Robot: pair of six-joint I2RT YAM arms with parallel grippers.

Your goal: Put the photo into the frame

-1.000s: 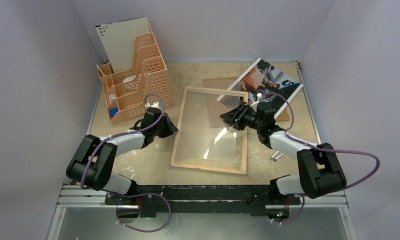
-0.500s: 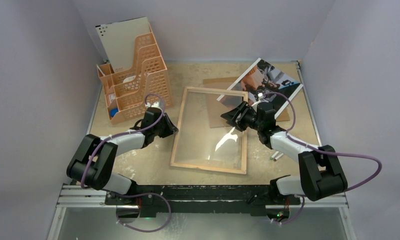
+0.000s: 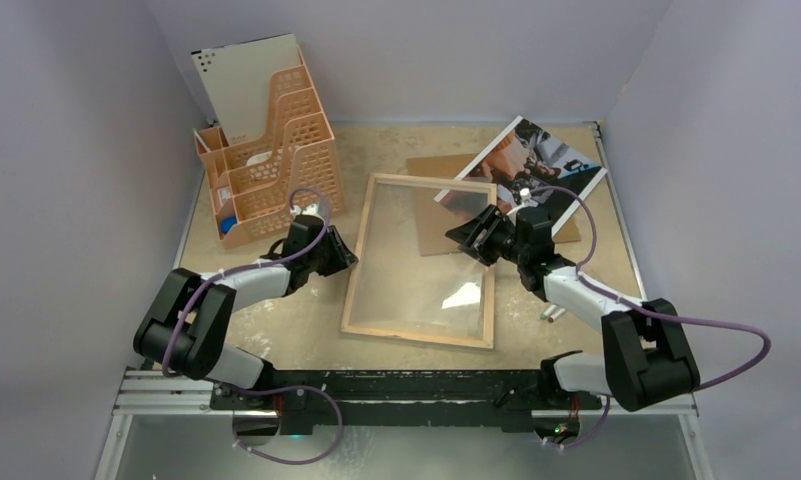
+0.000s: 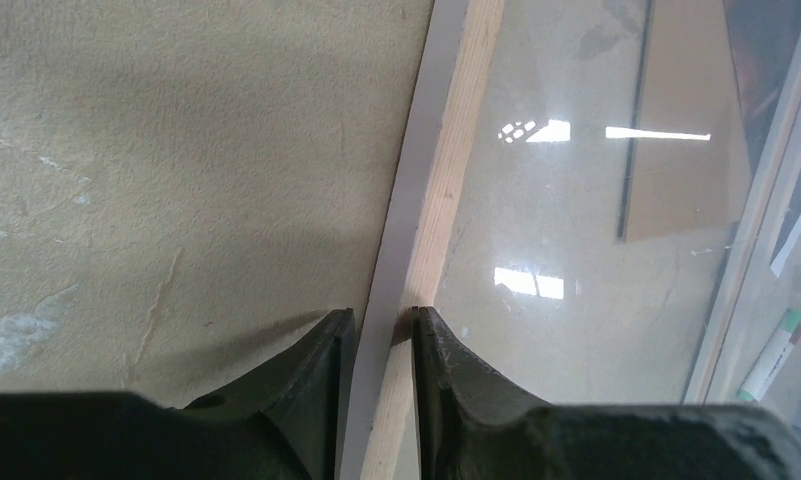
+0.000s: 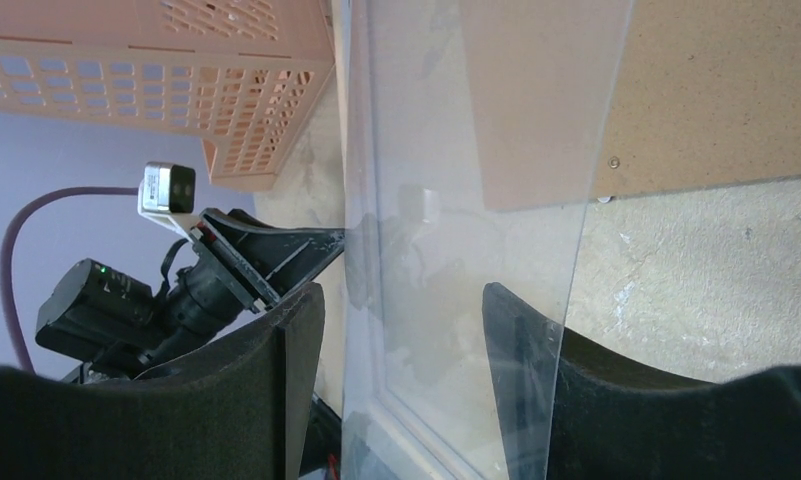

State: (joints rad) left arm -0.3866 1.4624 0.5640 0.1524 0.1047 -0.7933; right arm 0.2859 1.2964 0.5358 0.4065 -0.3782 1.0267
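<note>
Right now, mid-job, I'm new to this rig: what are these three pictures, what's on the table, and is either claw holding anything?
You are driving two robot arms bolted at the near edge of a table. The wide picture looks down from above and behind them. The other two come from a camera on each wrist, looking along its own fingers.

On the table lies the frame, wood back rim up, with its clear pane in. Past its far right corner are a brown backing board and, partly on it, the photo, picture side up and not yet in the frame. An orange desk organizer stands at the far left.

The left claw straddles the frame's left rim, fingers close on either side; I cannot tell whether it pinches. The right claw is open at the frame's right edge, with the clear pane's raised edge between its fingers.
</note>
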